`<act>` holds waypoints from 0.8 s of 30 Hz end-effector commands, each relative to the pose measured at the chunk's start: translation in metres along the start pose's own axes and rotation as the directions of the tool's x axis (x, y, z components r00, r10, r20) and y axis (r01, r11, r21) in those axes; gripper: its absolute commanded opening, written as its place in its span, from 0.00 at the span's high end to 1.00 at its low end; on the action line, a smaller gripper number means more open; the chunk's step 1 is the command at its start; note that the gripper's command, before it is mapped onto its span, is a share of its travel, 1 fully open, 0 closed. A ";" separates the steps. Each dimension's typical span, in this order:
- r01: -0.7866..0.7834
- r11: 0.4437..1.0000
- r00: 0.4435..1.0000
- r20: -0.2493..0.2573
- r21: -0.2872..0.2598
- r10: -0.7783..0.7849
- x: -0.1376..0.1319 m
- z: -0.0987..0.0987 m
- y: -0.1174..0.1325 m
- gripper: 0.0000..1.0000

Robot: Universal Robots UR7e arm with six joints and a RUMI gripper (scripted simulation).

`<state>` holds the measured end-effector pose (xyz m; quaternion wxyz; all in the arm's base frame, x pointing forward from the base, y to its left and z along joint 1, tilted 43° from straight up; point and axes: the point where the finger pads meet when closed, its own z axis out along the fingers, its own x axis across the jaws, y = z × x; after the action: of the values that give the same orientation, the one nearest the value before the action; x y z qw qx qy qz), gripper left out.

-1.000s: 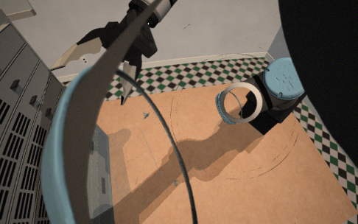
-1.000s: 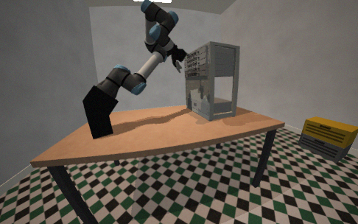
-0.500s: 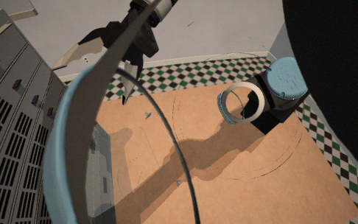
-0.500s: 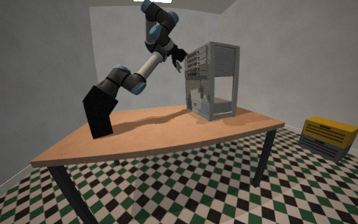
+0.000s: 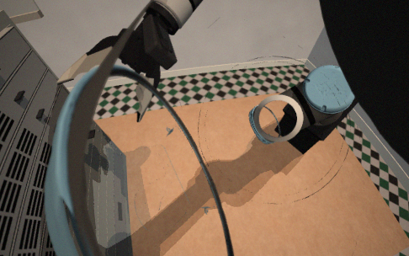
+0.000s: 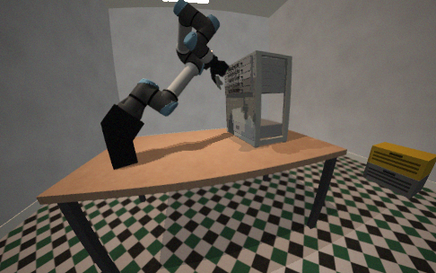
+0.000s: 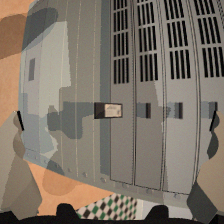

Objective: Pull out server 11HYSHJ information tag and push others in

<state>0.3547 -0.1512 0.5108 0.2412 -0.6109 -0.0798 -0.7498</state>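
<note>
Grey arm links (image 6: 181,81) are raised from the table (image 6: 188,168) and bent toward the rack (image 6: 256,96). The gripper (image 6: 218,75) is held wide open and empty, near the upper server fronts.

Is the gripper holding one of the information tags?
No: in the exterior view the open gripper hangs just short of the rack front, with nothing between its fingers.

- The rack (image 6: 256,100) stands on the surface (image 6: 188,168), near its far right end.
- The arm's base (image 6: 117,154) stands at the surface's left.
- A box (image 6: 399,167) sits on the floor (image 6: 251,242), right of the surface.
</note>
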 end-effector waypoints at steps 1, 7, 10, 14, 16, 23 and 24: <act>0.000 1.000 1.000 -0.001 0.000 0.000 0.000 0.006 0.003 0.00; 0.000 1.000 1.000 -0.001 0.000 0.000 0.000 0.012 0.007 0.00; 0.000 1.000 1.000 -0.001 0.000 0.000 0.000 0.017 0.009 0.00; 0.000 1.000 1.000 -0.001 0.000 0.000 0.000 0.024 0.013 0.00; 0.000 1.000 1.000 -0.001 0.000 0.000 0.000 0.027 0.014 0.00; 0.000 1.000 1.000 -0.001 0.000 0.000 0.000 0.034 0.018 0.00; 0.000 1.000 1.000 -0.001 0.000 0.000 0.000 0.035 0.018 0.00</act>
<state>0.3906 -0.1525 0.5149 0.2413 -0.6111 -0.0799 -0.7497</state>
